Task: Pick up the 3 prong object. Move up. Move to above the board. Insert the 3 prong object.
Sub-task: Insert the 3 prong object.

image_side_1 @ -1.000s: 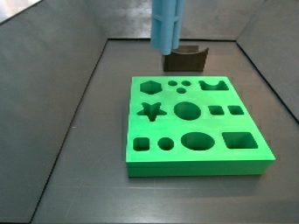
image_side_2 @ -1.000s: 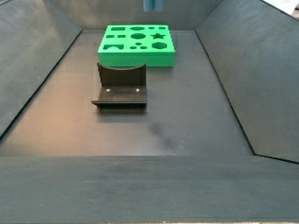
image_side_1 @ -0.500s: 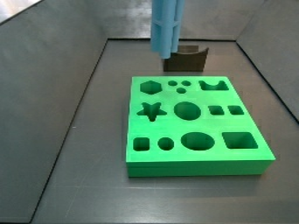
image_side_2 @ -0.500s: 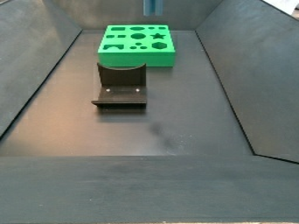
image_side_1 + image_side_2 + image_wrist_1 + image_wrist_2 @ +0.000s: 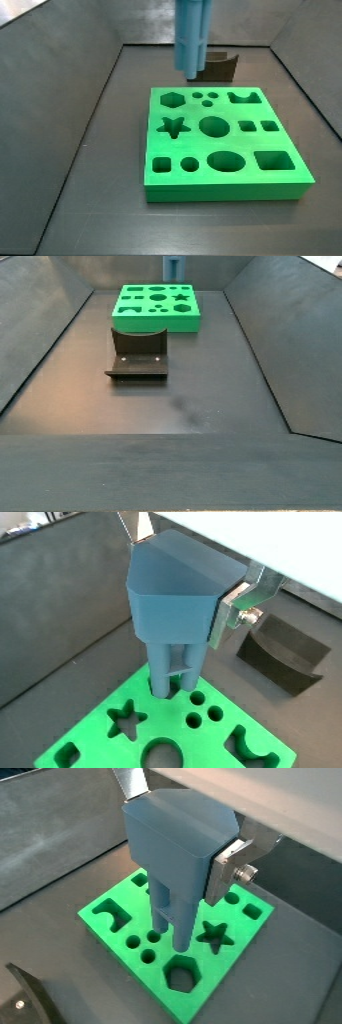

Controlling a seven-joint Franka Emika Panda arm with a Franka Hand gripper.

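The 3 prong object (image 5: 194, 35) is a light blue piece with a blocky head and thin prongs pointing down. My gripper (image 5: 185, 577) is shut on its head, with a silver finger (image 5: 238, 604) flat against each side. In both wrist views the prongs hang above the board (image 5: 221, 747), close to its small round holes. The board (image 5: 227, 190) is a bright green slab with star, hexagon, round and square cut-outs. The held piece (image 5: 181, 848) stands upright over the board's far end (image 5: 247, 928). In a side view only its lower tip (image 5: 173, 268) shows, above the board (image 5: 158, 324).
The dark fixture (image 5: 217, 68) stands just behind the board's far edge, and shows in a wrist view (image 5: 283, 652) and a side view (image 5: 138, 356). Grey sloping walls (image 5: 60, 110) close in the floor on both sides.
The gripper has come down a little with the 3 prong object, so the prong tips hang lower and nearer the board's far end. The board and fixture have not moved.
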